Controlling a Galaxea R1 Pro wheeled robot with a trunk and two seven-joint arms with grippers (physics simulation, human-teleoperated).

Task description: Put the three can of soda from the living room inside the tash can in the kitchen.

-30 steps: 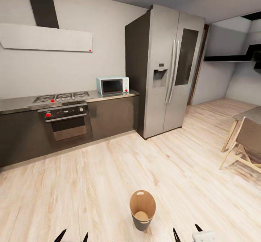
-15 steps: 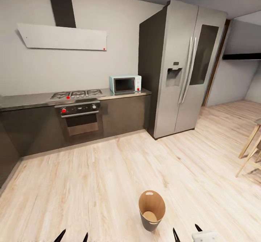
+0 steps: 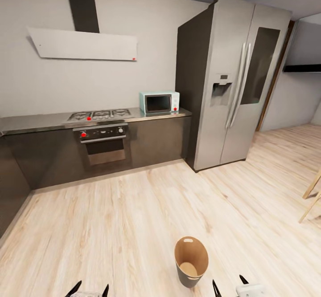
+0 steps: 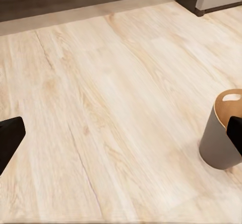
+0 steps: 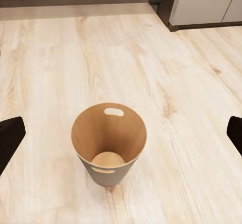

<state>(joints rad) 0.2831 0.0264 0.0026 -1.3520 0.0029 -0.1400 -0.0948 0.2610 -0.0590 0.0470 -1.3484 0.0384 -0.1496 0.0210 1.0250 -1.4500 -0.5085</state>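
The tash can [image 3: 191,261], grey outside and wood-coloured inside, stands upright on the kitchen floor just ahead of me, slightly right of centre. Its inside looks empty in the right wrist view. My right gripper [image 5: 121,136] is open, with the tash can [image 5: 108,143] on the floor beyond, between its dark fingertips [image 5: 10,138]. My left gripper [image 4: 121,136] is open over bare floor, with the tash can [image 4: 222,133] off to its side. In the head view the tips of my left gripper [image 3: 89,290] and right gripper [image 3: 229,286] show at the bottom edge. The soda cans are out of view.
Dark grey cabinets [image 3: 156,143] with a gas hob [image 3: 100,114], an oven [image 3: 104,148] and a pale blue microwave [image 3: 159,102] line the far wall. A steel fridge [image 3: 236,83] stands to their right. Wooden chair legs [image 3: 312,199] are at the right edge. Pale wood floor [image 3: 133,217] lies between.
The whole head view has shifted, so the camera has moved: hob, fridge and tash can now sit further right in the picture, and the chair has nearly left it. Both grippers look unchanged.
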